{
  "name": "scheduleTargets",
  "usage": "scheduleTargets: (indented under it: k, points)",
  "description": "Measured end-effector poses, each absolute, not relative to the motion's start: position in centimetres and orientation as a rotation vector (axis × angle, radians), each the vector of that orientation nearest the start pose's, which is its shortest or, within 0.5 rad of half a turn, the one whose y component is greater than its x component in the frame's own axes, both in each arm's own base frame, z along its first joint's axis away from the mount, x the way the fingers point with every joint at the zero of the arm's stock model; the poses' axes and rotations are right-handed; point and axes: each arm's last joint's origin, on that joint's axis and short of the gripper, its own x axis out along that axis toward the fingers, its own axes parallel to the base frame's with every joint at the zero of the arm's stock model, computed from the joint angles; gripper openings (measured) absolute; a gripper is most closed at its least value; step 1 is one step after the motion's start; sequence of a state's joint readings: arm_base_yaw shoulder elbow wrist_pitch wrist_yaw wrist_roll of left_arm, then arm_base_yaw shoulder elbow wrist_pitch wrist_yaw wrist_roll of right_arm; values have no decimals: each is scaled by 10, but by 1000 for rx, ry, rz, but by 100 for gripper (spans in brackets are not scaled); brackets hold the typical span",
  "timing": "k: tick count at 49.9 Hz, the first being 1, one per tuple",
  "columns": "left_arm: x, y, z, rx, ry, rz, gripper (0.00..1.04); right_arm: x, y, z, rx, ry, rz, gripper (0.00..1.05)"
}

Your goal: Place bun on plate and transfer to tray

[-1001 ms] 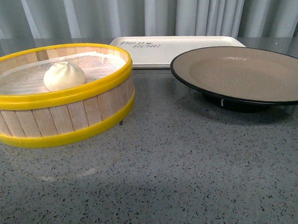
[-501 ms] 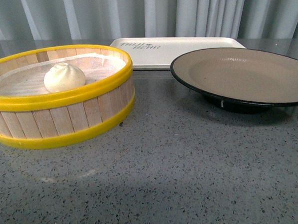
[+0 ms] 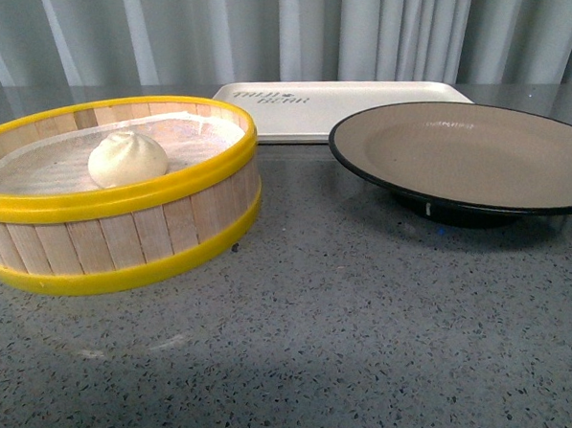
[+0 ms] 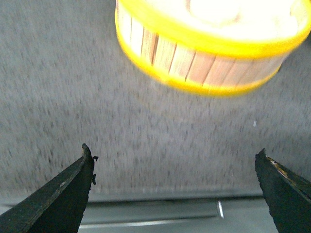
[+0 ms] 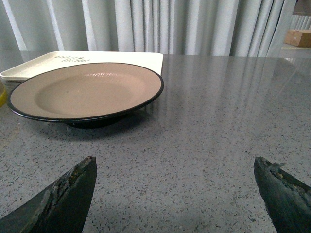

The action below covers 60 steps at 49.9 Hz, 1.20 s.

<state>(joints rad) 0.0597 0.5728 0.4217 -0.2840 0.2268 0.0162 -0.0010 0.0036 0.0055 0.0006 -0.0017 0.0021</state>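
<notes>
Though glossy, speckled grey tabletop (image 3: 350, 345) under plate (image 3: 475, 156), pale curtains (image 3: 353, 28) behind.

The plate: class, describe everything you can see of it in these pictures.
The plate is wide, round and shallow, taupe-brown inside with a black rim and black foot, glossy like glazed ceramic. It stands upright and empty on the grey speckled table, just in front of the cream tray, right of the steamer basket and apart from it.
</notes>
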Motion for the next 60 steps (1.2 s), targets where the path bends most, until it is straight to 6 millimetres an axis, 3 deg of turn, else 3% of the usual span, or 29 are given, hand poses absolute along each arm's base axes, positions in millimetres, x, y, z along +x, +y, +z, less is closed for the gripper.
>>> scheduleTargets:
  k: [6,15,23,30,35,60]
  points:
    - [159,-9,255,-30,355,-186,98,98,0,165,2,-2,0,96]
    - [214,-45,295,9,299,-254,98,98,0,165,2,-2,0,96]
    - [248,-68,307,33,320,-281,98,98,0,165,2,-2,0,96]
    - [285,-86,300,74,404,-270,98,98,0,165,2,-2,0,96]
    - [301,-91,292,88,446,-264,98,98,0,165,2,-2,0,96]
    - [325,-101,273,162,511,-206,98,98,0,165,2,-2,0,96]
